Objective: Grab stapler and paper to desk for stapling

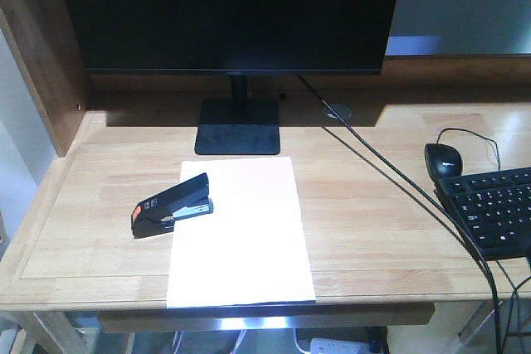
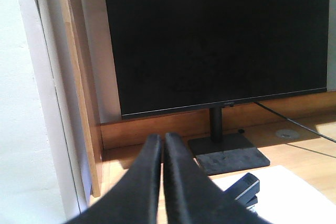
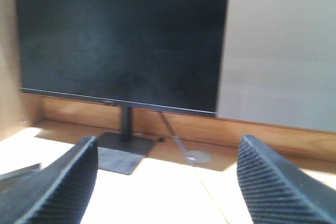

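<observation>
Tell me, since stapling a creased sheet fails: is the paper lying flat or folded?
Flat and spread: the paper lies unfolded on the desk, the stapler overlapping its left edge.

Bright glare on desk [image 1: 365, 205]; wrist views blurred.

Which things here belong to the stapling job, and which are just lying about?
Job: stapler, paper, desk.
Lying about: monitor, mouse, keyboard, cables.
</observation>
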